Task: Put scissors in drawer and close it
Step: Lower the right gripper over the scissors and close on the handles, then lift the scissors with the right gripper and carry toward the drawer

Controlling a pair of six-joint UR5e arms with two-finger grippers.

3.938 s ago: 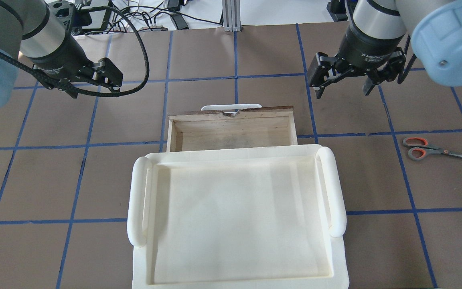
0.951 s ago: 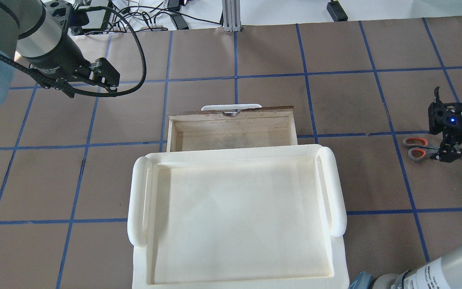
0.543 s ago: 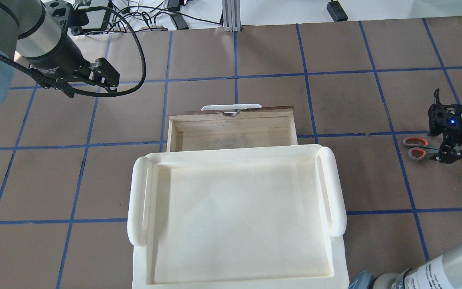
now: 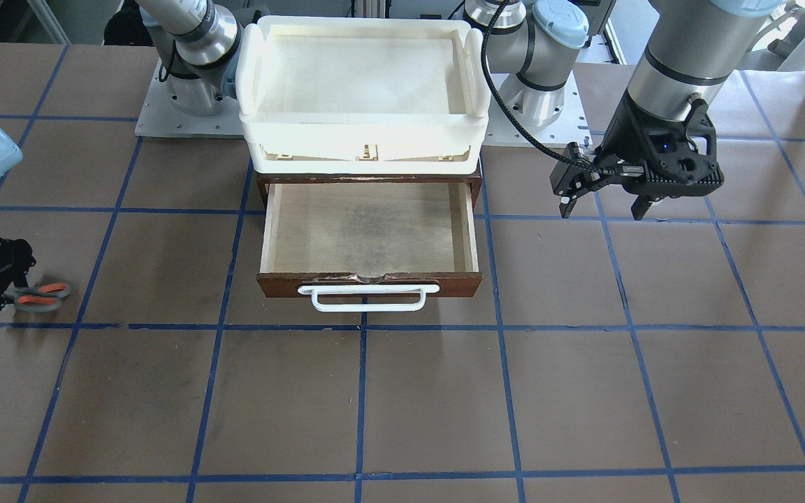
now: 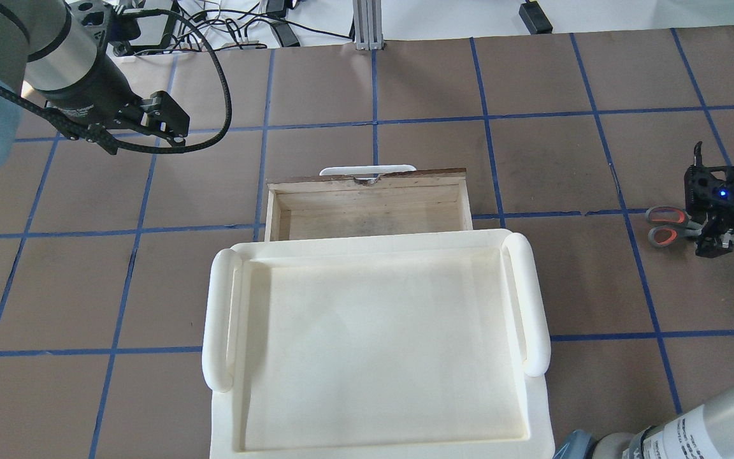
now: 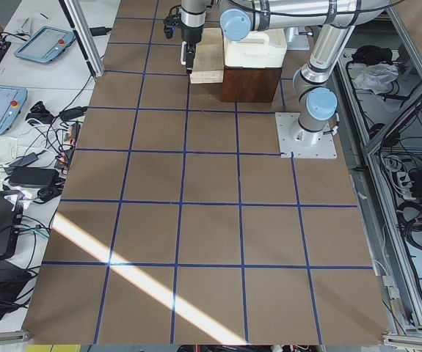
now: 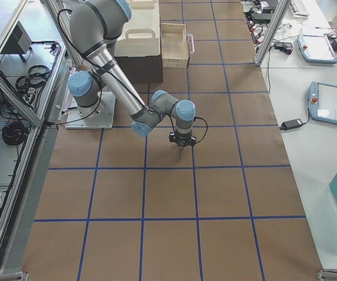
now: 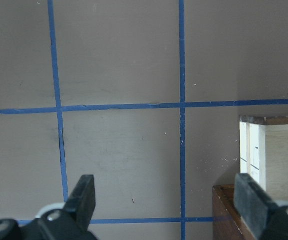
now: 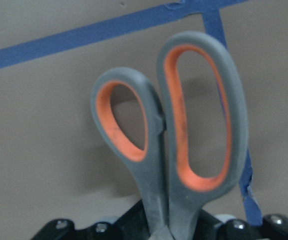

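Observation:
The scissors [image 5: 665, 224], grey loops lined in orange, are at the table's right side, with my right gripper closing on them near the pivot. The right wrist view shows the loops [image 9: 184, 125] sticking out past the gripper [image 9: 159, 225]. They also show in the front view [image 4: 42, 295]. The brown wooden drawer [image 5: 367, 180] stands pulled open, its pale inside bare, its white handle [image 4: 367, 297] on the front. My left gripper [image 5: 150, 131] is open and empty, hovering left of the drawer [image 8: 274, 150].
A cream-white plastic tray [image 5: 220, 319] sits on top of the brown cabinet [image 4: 367, 178] above the drawer. Blue tape lines grid the brown table. Tablets and cables lie beyond the table's edge [image 6: 20, 95].
My right arm came from the far centre down to the scissors. In the last half second the scissors' loops shifted slightly farther with the gripper. The left arm has not moved.

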